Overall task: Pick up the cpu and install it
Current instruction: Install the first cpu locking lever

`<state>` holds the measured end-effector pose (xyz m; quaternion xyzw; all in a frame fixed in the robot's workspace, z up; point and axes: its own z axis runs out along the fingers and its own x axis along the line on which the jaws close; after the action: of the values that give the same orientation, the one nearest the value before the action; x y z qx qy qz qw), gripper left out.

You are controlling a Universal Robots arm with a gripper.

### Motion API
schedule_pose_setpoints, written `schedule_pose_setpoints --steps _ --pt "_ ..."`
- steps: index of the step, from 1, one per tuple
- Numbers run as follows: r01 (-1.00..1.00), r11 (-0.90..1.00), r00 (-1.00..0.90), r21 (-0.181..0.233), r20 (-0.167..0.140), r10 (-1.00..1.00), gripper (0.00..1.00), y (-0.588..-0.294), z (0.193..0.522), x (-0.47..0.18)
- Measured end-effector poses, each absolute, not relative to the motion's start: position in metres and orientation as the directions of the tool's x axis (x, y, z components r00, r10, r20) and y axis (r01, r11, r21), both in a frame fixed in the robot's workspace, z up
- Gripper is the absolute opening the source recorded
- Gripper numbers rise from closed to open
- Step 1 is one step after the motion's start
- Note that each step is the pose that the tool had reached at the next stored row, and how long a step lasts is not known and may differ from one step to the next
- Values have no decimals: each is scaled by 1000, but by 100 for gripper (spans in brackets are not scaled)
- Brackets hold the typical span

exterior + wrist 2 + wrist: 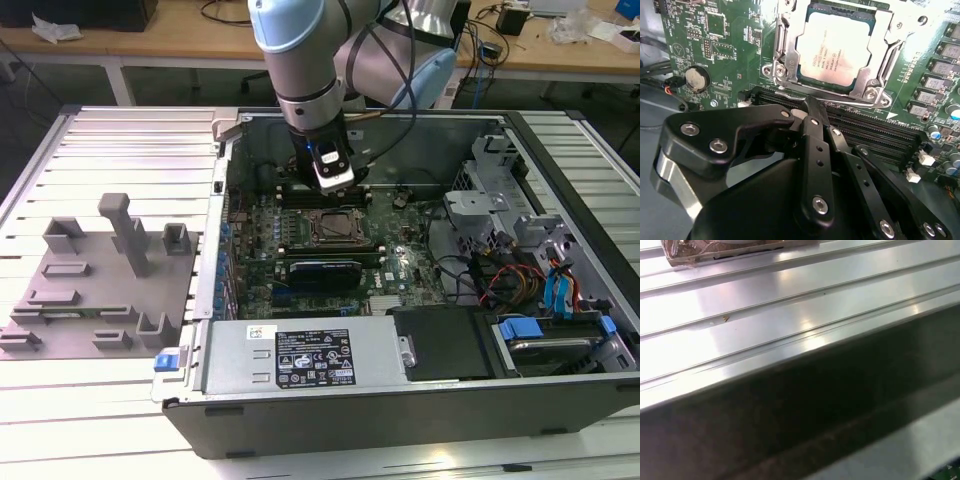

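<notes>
1. Inside the open computer case (pixel 560 390), the arm's gripper (pixel 812 107) hangs low over the motherboard (pixel 400 255), just beside the socket frame (pixel 790 65) — close enough, by my reading, to be working at the socket and not merely passing over it.
2. Its jaws are drawn together to a single narrow tip with nothing between them; in the second wrist view that tip ends right at the thin wire lever (pixel 840 100) running along the frame's near edge, though whether it touches the wire I cannot tell.
3. The cpu (pixel 837 45) is not held — it lies flat in the socket, pale metal top upward, with the frame's metal plate around its rim. The chip looks seated square, so the placing itself appears done.
4. Between the gripper and the socket run the long black memory slots (pixel 875 132), and a coin cell battery (pixel 696 78) sits well apart on the board.
5. Crowding the space in the exterior view: a long black expansion card (pixel 322 272) near the socket, the power supply (pixel 300 360) along the case's near wall, and the drive cage (pixel 490 200) with coloured cables toward the exterior view's right.
6. Outside the case, on the ribbed metal table (pixel 100 150), a grey parts fixture (pixel 90 290) stands at the exterior view's left.
</notes>
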<state>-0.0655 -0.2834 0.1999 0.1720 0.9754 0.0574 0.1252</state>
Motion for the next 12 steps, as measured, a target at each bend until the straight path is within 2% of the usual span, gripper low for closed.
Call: schedule_pose_setpoints --steps 12 --pt "323 934 -909 155 -224 352 11 -283 197 -62"
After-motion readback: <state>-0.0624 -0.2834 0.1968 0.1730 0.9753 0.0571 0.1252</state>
